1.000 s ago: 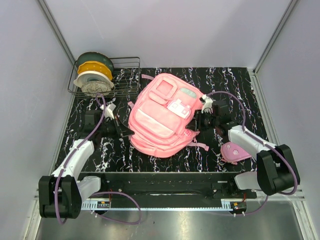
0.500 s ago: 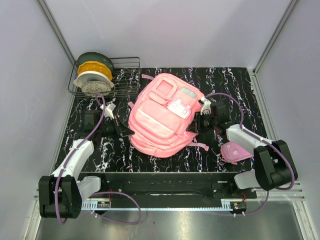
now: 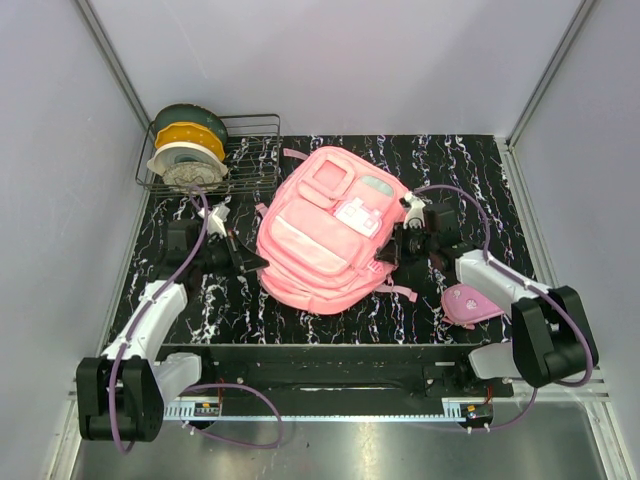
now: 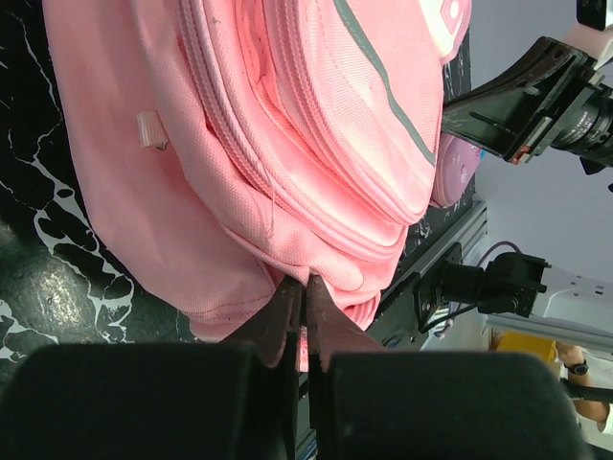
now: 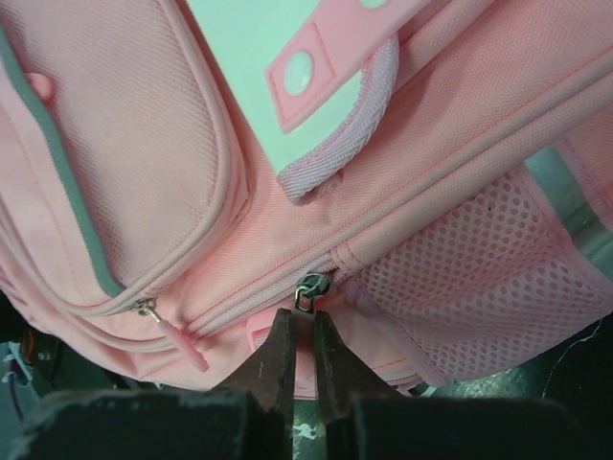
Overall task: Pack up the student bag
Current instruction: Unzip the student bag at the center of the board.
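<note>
The pink student bag (image 3: 325,230) lies flat in the middle of the black marbled table, front pockets and mint patch (image 3: 377,186) facing up. My left gripper (image 3: 257,264) is at the bag's left edge. In the left wrist view it (image 4: 304,287) is shut, pinching a fold of the bag's pink fabric (image 4: 239,144). My right gripper (image 3: 386,256) is at the bag's right side. In the right wrist view it (image 5: 305,321) is shut on the pink pull tab just below the metal zipper slider (image 5: 312,286), beside the mesh side pocket (image 5: 498,278).
A small pink-purple pencil case (image 3: 470,303) lies near the right arm at the front right. A wire dish rack with several plates and bowls stands at the back left. Grey walls enclose the table on three sides.
My right gripper has shifted slightly toward the near left along the bag's right side. The left arm and the bag have not visibly moved.
</note>
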